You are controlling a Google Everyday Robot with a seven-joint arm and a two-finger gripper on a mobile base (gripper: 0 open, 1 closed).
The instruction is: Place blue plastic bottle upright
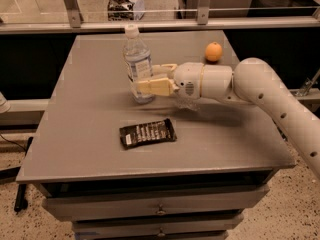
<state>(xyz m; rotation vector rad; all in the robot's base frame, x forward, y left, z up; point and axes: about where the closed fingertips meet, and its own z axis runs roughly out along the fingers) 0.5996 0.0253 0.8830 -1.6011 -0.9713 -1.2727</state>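
The blue plastic bottle (pixel 136 59) leans to the left on the table (pixel 75 114), white cap up and base tilted on the surface, its lower body between the fingers of the gripper (pixel 145 78). The gripper reaches in sideways from the right, low over the table, and is opening around the bottle low on its body. Judgement: upright placement not yet achieved, release under way. An orange fruit (pixel 213 51) sits behind the gripper's wrist, well apart. A dark snack bar (pixel 148 133) lies flat in front of the gripper, near but not touching.
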